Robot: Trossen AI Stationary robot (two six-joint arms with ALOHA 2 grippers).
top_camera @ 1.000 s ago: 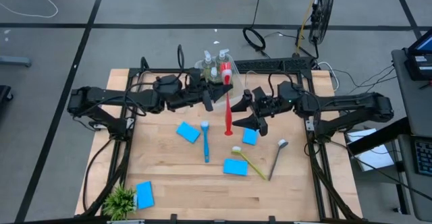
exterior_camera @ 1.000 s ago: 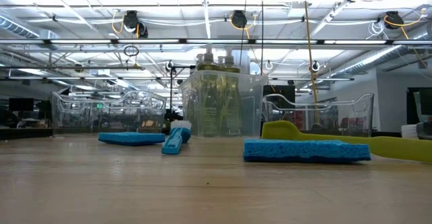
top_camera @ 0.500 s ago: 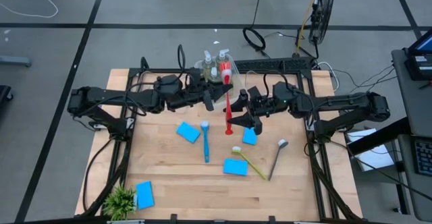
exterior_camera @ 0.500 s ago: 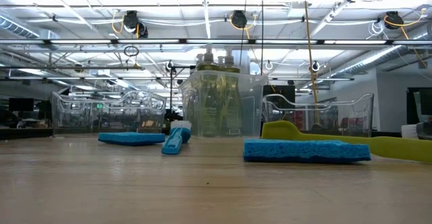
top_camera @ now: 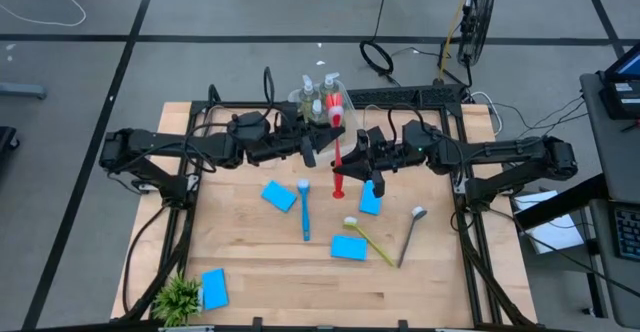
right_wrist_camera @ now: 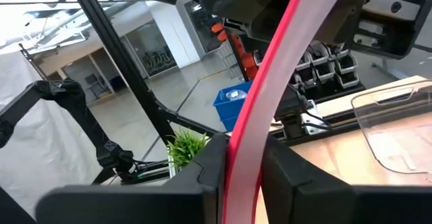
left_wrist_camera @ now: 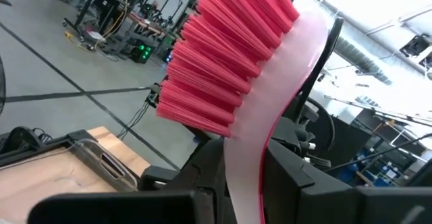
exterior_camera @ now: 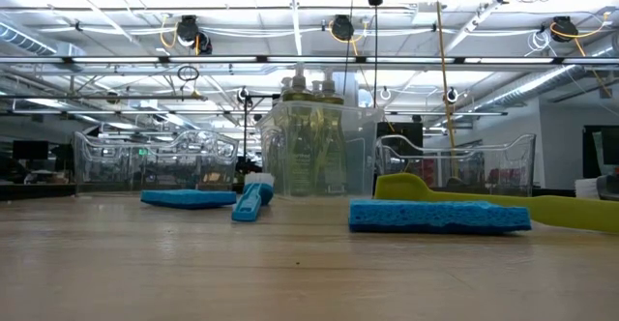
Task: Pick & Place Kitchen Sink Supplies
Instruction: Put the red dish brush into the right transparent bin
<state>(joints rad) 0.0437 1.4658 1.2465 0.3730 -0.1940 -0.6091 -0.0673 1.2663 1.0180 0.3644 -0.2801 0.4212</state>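
A red brush (top_camera: 337,152) with red bristles (left_wrist_camera: 223,55) hangs above the table's far middle, its head toward the far edge beside the clear bin (top_camera: 305,100) of pump bottles (top_camera: 318,94). My left gripper (top_camera: 325,144) reaches in from the left and is shut on the brush just below the head. My right gripper (top_camera: 350,167) reaches in from the right and is shut on the handle closer to its free end (top_camera: 339,189). Blue sponges (top_camera: 279,195) (top_camera: 370,202) (top_camera: 348,247) and other brushes lie flat on the table. My left gripper pinches the handle's neck (left_wrist_camera: 244,173), right below the bristle head, between its two fingers (left_wrist_camera: 206,180). The fingers come from the table's left and lie across the handle. The brush is clear of the table. My right gripper pinches the red handle (right_wrist_camera: 244,153) between its two fingers (right_wrist_camera: 202,173), nearer the free end than the left gripper's hold. The fingers come from the table's right and lie across the handle.
On the wood lie a blue brush (top_camera: 304,210), a yellow-green brush (top_camera: 368,240) and a dark grey brush (top_camera: 410,234). A fourth sponge (top_camera: 213,288) and a small plant (top_camera: 178,298) sit at the near left corner. More clear bins (exterior_camera: 455,161) stand at the back.
My right gripper has moved toward the table's left, up to the red brush, and has shut on its handle; a second ago it stood open beside it. The left gripper and the brush have kept still.
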